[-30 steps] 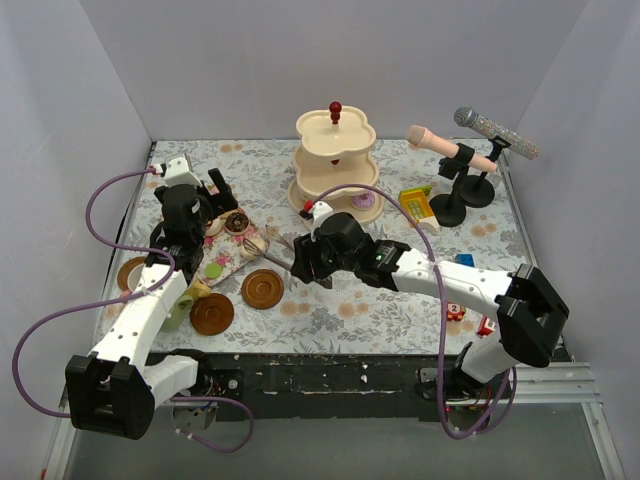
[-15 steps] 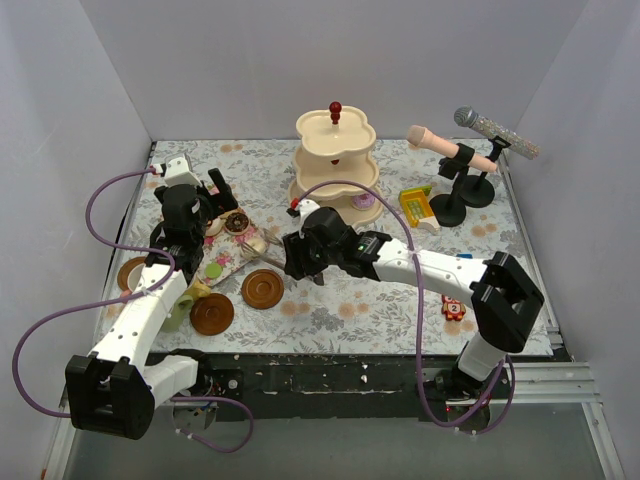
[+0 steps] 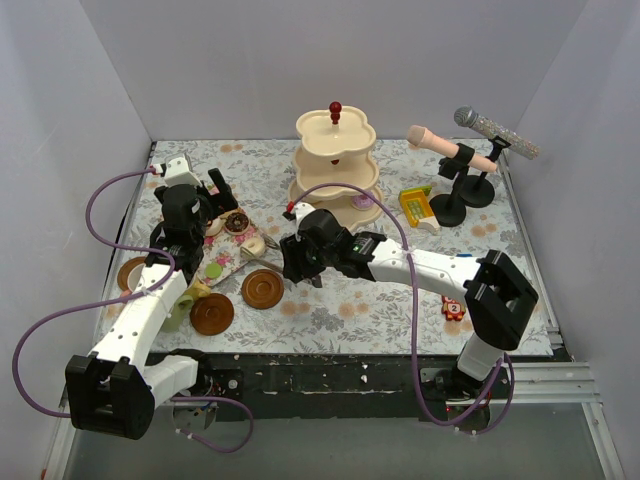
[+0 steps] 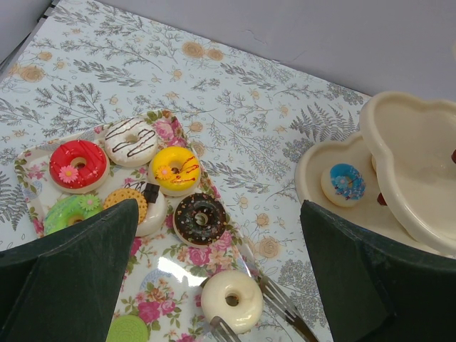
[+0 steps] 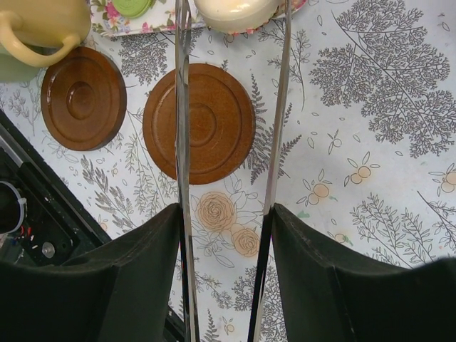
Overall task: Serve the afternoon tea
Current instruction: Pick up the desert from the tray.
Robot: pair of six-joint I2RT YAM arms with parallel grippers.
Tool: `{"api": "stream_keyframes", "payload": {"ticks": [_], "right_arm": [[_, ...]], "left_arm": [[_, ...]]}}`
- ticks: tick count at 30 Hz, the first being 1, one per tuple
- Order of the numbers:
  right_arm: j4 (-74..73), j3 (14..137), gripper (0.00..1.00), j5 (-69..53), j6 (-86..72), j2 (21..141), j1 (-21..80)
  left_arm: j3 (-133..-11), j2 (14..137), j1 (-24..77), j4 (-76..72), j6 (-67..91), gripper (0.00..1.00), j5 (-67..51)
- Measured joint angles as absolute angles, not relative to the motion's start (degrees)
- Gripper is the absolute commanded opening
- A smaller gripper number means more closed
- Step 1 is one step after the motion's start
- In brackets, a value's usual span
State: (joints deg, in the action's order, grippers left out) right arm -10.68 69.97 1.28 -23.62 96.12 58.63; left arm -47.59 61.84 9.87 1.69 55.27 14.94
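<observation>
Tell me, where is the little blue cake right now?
In the left wrist view, the blue cake sits on the lowest tier of the cream stand, to the right of the flowered tray of donuts.

**My table layout**

I see the tray (image 4: 164, 288) left of centre, donuts (image 4: 174, 169) on it, tongs (image 5: 182, 107) at its near edge. Two saucers (image 3: 262, 289) lie before it. Behind stands the tiered stand (image 3: 335, 165), a cake (image 4: 343, 181) on a lower tier; microphones (image 3: 470, 150) to its right.
</observation>
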Motion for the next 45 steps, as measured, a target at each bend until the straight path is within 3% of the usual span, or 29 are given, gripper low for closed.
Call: {"api": "stream_keyframes", "payload": {"ticks": [13,24,45], "right_arm": [[-11.6,72.2,0.57,1.5,-22.7,99.1,59.4],[-12.7,72.9,0.34,3.0,-21.9,99.4,59.8],[-20.5,73.0,0.32,10.7,-16.4,89.0,58.2]], "left_arm": [[-47.6,61.8,9.9,1.7,55.3,0.98,14.9],[-47.6,61.8,9.9,1.7,55.3,0.98,14.9],[-47.6,61.8,9.9,1.7,55.3,0.98,14.9]]}}
